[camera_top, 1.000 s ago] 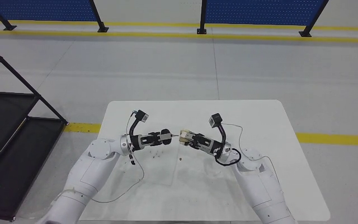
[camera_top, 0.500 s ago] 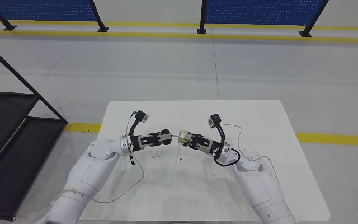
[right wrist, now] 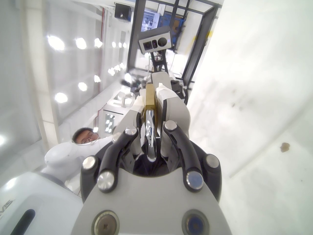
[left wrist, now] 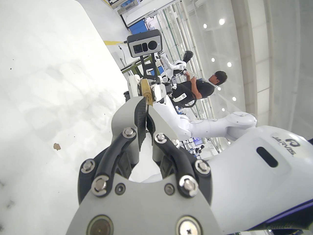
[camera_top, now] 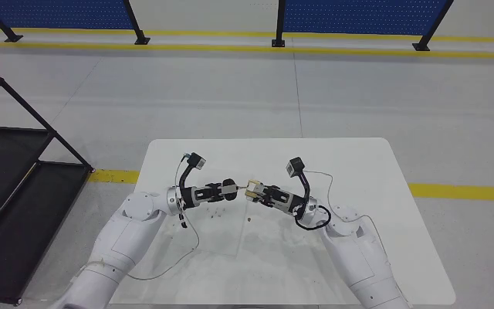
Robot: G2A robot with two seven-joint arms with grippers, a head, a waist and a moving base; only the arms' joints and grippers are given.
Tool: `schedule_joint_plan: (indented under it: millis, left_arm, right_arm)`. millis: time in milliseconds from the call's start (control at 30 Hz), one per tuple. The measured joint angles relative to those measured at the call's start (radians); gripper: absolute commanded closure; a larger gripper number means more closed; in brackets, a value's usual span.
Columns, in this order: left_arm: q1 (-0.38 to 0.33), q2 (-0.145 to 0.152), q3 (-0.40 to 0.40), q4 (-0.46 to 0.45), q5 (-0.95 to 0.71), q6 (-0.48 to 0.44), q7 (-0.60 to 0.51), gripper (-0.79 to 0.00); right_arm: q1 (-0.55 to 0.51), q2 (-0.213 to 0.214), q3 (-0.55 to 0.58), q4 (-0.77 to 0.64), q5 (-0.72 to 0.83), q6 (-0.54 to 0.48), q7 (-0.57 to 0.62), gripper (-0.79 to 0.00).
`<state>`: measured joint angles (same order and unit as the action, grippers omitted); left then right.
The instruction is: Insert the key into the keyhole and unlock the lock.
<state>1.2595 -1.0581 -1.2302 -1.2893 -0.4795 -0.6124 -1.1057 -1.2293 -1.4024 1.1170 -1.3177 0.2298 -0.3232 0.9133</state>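
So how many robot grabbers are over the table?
2. The left gripper, above the middle of the table, pinches the key; the right gripper faces it, clamped on the brass lock. None seem hidden.

So the left gripper [camera_top: 230,188] and right gripper [camera_top: 254,191] sit nose to nose over the middle of the bench [camera_top: 370,170], with the key [camera_top: 241,187] and lock [camera_top: 250,190] plugging the gap between them. Their camera masts [camera_top: 297,166] stick up above. There's bare bench on both outer sides and along the far edge.
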Motion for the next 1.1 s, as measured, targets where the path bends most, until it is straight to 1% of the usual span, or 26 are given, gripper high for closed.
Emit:
schedule_joint_plan:
  millis: [267,533,600,833,867,900,967,1000,1067,1100]
  left_arm:
    - [0.009,0.008,-0.028,-0.007,-0.011,0.002,-0.014,0.0]
    - [0.038,0.034,-0.105,-0.035,-0.016,0.02,-0.11,0.0]
    - [0.036,0.037,-0.111,-0.036,-0.009,0.029,-0.132,0.0]
    - [0.036,0.037,-0.111,-0.036,-0.008,0.029,-0.128,0.0]
    - [0.035,0.038,-0.115,-0.039,-0.001,0.027,-0.12,0.0]
    - [0.034,0.041,-0.127,-0.046,0.031,0.008,-0.086,0.0]
    - [0.044,0.044,-0.149,-0.055,0.141,-0.073,0.006,0.0]
    - [0.056,0.044,-0.16,-0.061,0.249,-0.143,0.075,0.0]
    - [0.071,0.043,-0.183,-0.07,0.421,-0.241,0.182,0.0]
    - [0.081,0.042,-0.201,-0.076,0.539,-0.298,0.255,0.0]
  right_arm:
    - [0.0,0.008,-0.001,-0.005,0.005,0.001,-0.005,0.0]
    - [0.004,0.022,0.012,-0.02,-0.025,0.037,0.009,0.0]
    - [0.007,0.025,0.014,-0.023,-0.045,0.047,0.003,0.0]
    - [0.007,0.024,0.014,-0.023,-0.045,0.046,0.003,0.0]
    - [0.007,0.024,0.014,-0.023,-0.045,0.046,0.003,0.0]
    - [0.007,0.024,0.014,-0.023,-0.045,0.046,0.003,0.0]
    - [0.007,0.024,0.014,-0.023,-0.045,0.046,0.003,0.0]
    - [0.007,0.024,0.014,-0.023,-0.045,0.046,0.003,0.0]
    - [0.007,0.024,0.014,-0.023,-0.045,0.046,0.003,0.0]
    - [0.007,0.024,0.014,-0.023,-0.045,0.046,0.003,0.0]
